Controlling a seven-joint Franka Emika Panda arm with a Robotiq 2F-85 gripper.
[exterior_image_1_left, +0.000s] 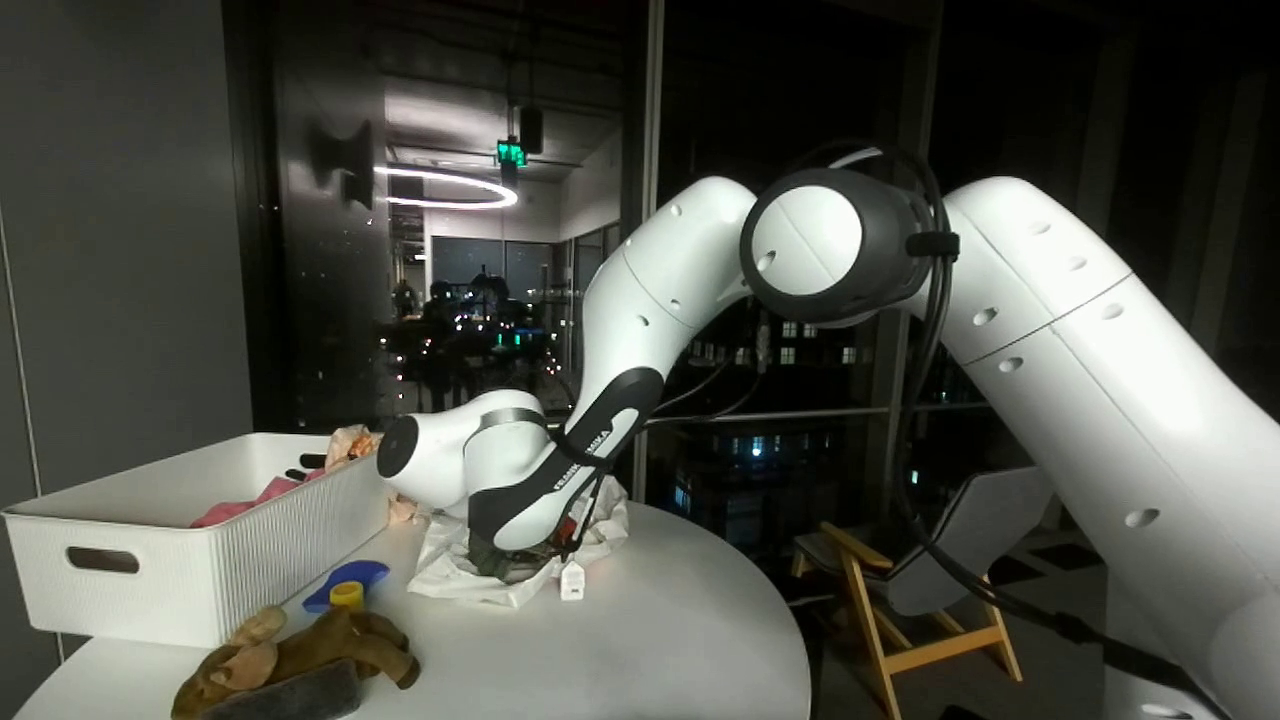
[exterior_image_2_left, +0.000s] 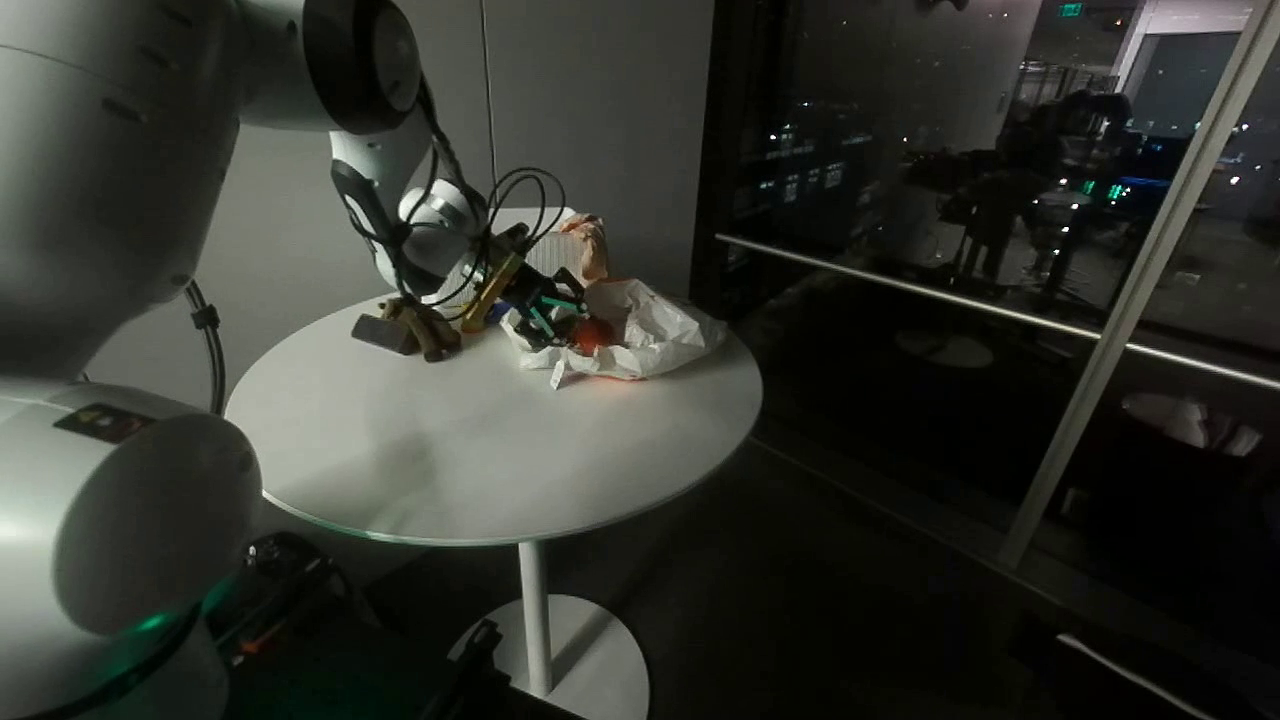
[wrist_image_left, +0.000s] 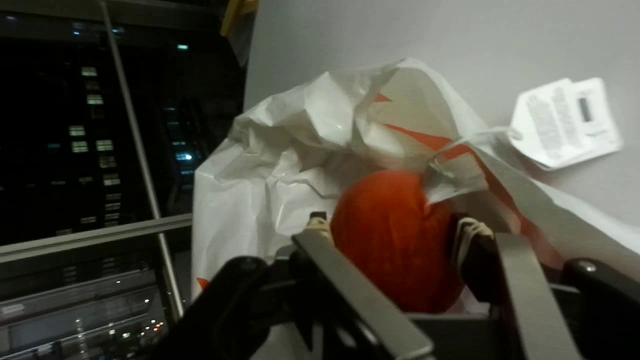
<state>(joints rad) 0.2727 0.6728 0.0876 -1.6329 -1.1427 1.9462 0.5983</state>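
The gripper (wrist_image_left: 391, 233) is opening around the ball (wrist_image_left: 395, 245), a red one, with 1 finger at each side. The ball sits between the 2 fingers, and in the wrist view its rounded top, slightly blurred, reaches past their tips. From beside that top a pale cord runs to a white tag (wrist_image_left: 565, 122), out past the edge of the bag. The bag (wrist_image_left: 270, 190), white with orange marks, lies crumpled and open around the ball; whether they touch is hard to tell. Under the bag is the round white table (exterior_image_2_left: 480, 430). Near the bag lie a blue piece (exterior_image_1_left: 367, 576), a yellow piece (exterior_image_1_left: 347, 597) by it, and a brown plush (exterior_image_1_left: 320, 645). Next to these stands the white bin (exterior_image_1_left: 130, 595), with pink cloth (exterior_image_1_left: 240, 507) inside and peach cloth (exterior_image_1_left: 352, 443) over its rim. Past the table's edge stands 1 chair (exterior_image_1_left: 965, 540) with wooden legs. Farthest off is the window (exterior_image_1_left: 790, 400), dotted with night lights, a green sign (exterior_image_1_left: 511, 153) showing in the glass.
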